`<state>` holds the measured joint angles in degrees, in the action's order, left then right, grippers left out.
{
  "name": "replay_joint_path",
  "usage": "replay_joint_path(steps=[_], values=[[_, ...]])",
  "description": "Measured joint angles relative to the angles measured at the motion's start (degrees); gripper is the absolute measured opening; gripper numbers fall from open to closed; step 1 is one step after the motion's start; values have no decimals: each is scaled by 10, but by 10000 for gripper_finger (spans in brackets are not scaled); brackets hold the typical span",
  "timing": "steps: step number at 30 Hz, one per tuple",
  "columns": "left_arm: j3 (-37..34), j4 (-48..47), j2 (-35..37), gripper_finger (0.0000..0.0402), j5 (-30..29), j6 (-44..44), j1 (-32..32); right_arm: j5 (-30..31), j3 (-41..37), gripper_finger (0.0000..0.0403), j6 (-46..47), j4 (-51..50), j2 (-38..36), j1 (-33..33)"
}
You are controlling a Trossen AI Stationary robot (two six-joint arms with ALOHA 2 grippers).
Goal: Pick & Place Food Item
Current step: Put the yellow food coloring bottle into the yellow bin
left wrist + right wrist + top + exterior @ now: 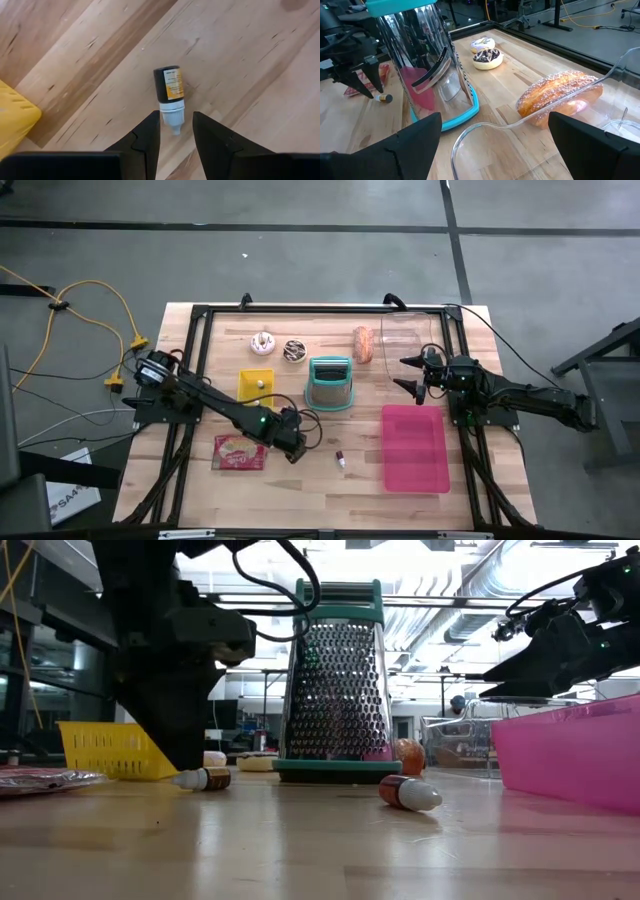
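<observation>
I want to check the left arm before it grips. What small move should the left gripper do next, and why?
Probably ease the left gripper forward, then close. Its fingers are part open and only the white cap of the small bottle lies between their tips; the dark body lies on the table beyond them. A grip on the cap alone might slip. The right gripper waits open near the clear container.

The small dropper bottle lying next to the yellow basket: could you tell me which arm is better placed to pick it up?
The left. The left gripper hangs just above the bottle, open fingers straddling its white tip. The right gripper waits open near the clear container.
</observation>
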<state>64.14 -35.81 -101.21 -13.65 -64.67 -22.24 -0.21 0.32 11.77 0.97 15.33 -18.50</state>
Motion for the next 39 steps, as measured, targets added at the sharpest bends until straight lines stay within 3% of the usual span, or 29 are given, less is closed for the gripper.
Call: replay_joint_path(steps=[39], values=[[0,23,-31,110,-12,46,6,0,0,357,0,0,0,0]])
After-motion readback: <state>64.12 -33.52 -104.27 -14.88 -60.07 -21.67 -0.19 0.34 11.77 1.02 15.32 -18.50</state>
